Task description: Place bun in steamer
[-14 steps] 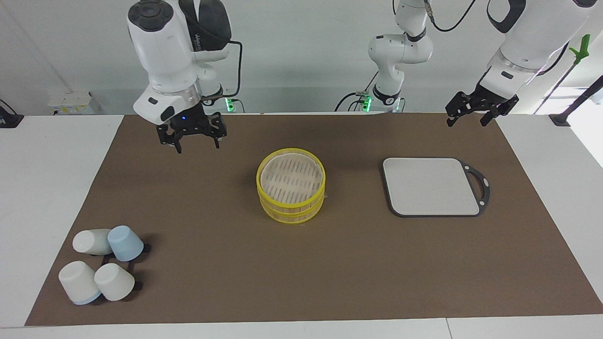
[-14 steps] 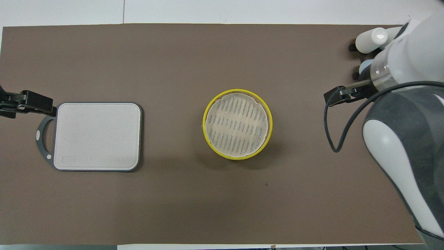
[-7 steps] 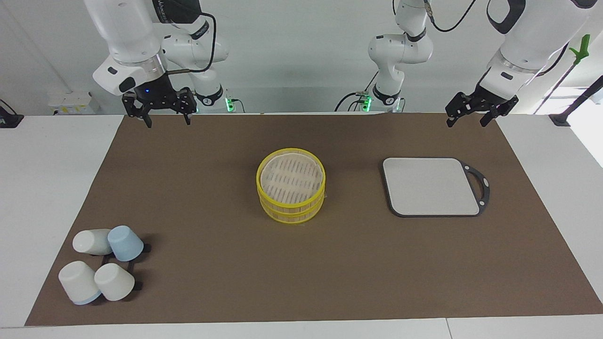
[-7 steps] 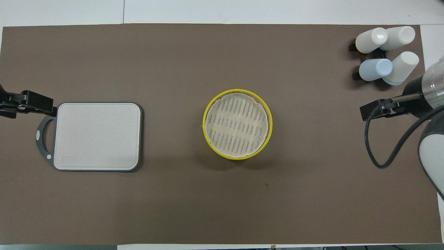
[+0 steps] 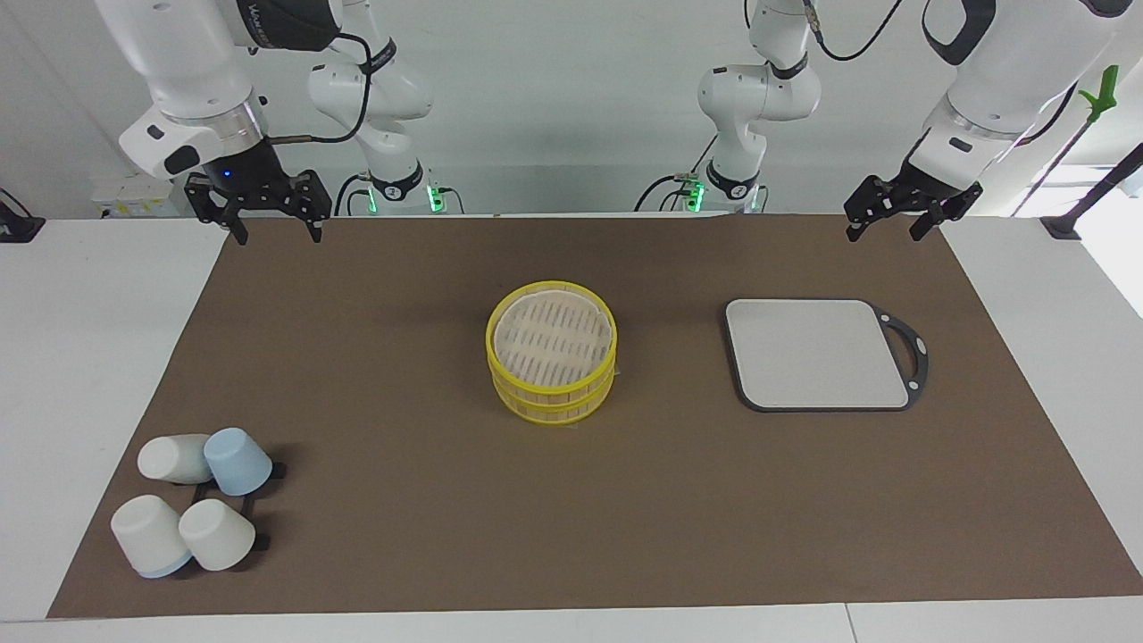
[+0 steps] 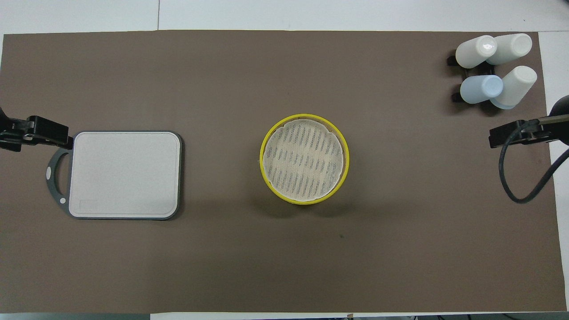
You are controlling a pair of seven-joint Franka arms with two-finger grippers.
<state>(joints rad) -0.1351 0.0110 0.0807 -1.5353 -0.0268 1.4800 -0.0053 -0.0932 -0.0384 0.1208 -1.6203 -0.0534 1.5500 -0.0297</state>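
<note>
– At the upper left of the facing view, what do I have?

– Your right gripper [image 5: 277,234]. It hangs over the corner of the brown mat [image 5: 375,420] with its fingers spread wide and nothing between them. At the upper right, your left gripper [image 5: 884,232] hangs over the other top corner of the mat, also spread wide and empty.

– And the steamer?

– The steamer [image 5: 552,379] stands at the centre of the frame, on the mat, well apart from both grippers. Its pale slatted top sits level with the yellow rim. You cannot tell from this view where the bun is. A grey cutting board [image 5: 817,353] lies flat in the right half. Four cups [image 5: 192,509] are clustered at the lower left, three white and one blue.

– Does the overhead view add anything?

– The steamer [image 6: 304,199] is again at the centre, and its slatted top hides the inside. Your left gripper [image 6: 38,133] pokes in at the left edge, just beside the board's handle. Your right gripper [image 6: 511,135] comes in at the right edge, below the cups. This view does not show how far either gripper's fingers are spread.
</note>
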